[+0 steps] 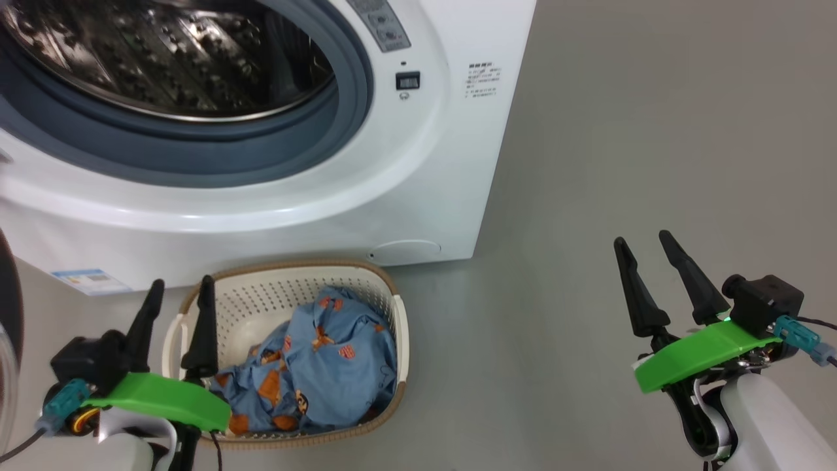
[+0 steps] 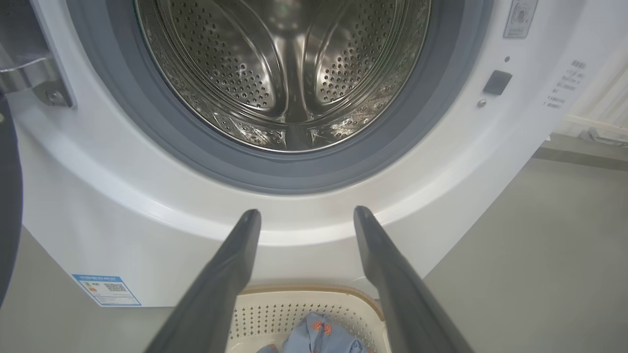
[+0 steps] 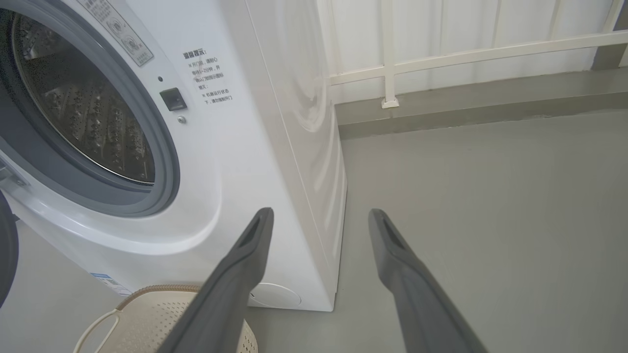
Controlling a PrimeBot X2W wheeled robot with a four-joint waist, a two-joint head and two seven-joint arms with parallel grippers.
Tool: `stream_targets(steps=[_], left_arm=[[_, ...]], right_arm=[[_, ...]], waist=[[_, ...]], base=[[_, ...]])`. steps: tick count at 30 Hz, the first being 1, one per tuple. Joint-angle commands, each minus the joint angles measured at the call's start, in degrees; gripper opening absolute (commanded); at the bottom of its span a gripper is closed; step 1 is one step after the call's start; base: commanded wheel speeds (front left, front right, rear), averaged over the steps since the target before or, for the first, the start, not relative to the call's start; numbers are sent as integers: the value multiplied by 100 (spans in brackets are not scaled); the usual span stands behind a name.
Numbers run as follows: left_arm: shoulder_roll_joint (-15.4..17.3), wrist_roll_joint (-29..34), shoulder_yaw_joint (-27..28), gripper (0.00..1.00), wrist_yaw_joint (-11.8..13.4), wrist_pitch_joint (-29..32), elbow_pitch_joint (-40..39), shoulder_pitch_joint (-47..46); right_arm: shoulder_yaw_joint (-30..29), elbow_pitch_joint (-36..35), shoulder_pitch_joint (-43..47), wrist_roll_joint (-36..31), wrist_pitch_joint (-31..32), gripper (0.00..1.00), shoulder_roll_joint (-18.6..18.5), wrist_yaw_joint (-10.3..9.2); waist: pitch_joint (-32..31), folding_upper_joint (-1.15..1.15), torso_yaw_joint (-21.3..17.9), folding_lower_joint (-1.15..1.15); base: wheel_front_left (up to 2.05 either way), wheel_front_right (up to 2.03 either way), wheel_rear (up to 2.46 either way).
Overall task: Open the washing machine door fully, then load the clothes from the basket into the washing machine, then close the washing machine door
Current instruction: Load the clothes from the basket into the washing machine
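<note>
Scene: The washing machine (image 1: pixel 418 196) stands with its steel drum (image 2: pixel 284 73) bare; the washing machine door (image 2: pixel 9 196) shows as a dark sliver swung aside at the left.
Load: The clothes (image 1: pixel 320 366) lie heaped in the basket (image 1: pixel 288 271) on the floor (image 1: pixel 621 131), just before the machine.
Left hand (image 1: pixel 182 281): fingers spread, empty, poised over the basket's near-left rim.
Right hand (image 1: pixel 642 237): fingers spread, empty, above bare floor well right of the basket.
Step in hand: likely the first pick from the basket.
Doing it well: lower the left hand into the heap's middle, clear of the rim, pinch a thick fold, and lift above the rubber ring before pushing deep into the drum.
</note>
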Motion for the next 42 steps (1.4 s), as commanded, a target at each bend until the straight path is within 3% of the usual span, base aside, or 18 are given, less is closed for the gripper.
stream_targets(steps=[1, 12, 28, 34, 42], left_arm=[[145, -9, 155, 100, -33, 7, -38, -212], [217, -20, -86, 100, -293, 104, 723, -830], [197, -188, -521, 100, -476, 194, 1982, -1718], [204, -469, -913, 100, -493, 349, 2428, -2015], [447, -1050, -1647, 100, -494, 667, 2695, -2271]], right_arm=[[69, -138, -154, -92, -70, 100, -6, 26], [23, -206, -512, -248, -70, 100, 267, 26], [-52, -319, -906, -418, -70, 100, 511, 26], [-123, -367, -1058, -441, -70, 100, 611, 26], [-192, -450, -1126, -450, -70, 100, 748, 26]], waist=[[252, 0, -13, 0], [1062, 0, -172, 0], [2008, 0, -504, 0], [2305, 0, -660, 0], [2617, 0, -916, 0]], base=[[0, 0, 0], [0, 0, 0], [0, 0, 0], [0, 0, 0], [0, 0, 0]])
